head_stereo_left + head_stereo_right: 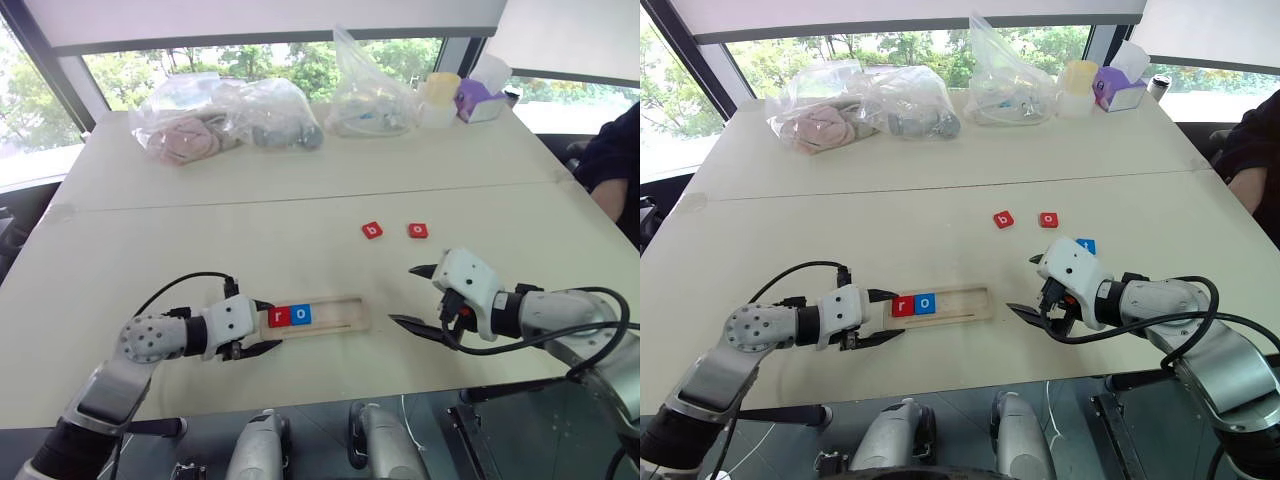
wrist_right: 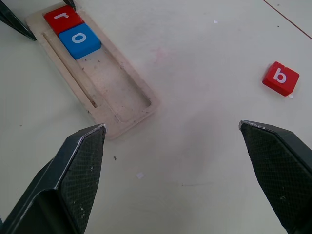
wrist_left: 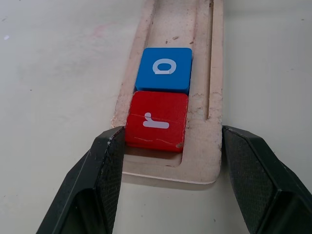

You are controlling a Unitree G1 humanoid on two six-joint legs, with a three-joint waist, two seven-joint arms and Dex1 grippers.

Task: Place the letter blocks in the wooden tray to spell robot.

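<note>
Astride the wooden tray's (image 1: pixel 340 318) end the left claw (image 1: pixel 274 326) holds the tray; the right claw (image 1: pixel 401 295) hovers wide open, empty.

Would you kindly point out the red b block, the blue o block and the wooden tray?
red b block (image 2: pixel 280 78), right wrist view, top face.
blue o block (image 3: pixel 165 69), left wrist view, top face.
wooden tray (image 1: pixel 340 315), left eye view, bare floor.

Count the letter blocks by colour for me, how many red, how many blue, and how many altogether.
Red: 3 (red r block in the wooden tray, red b block and red o block on the table)
Blue: 2 (blue o block in the tray, partly hidden blue block on the table)
Total: 5
</note>
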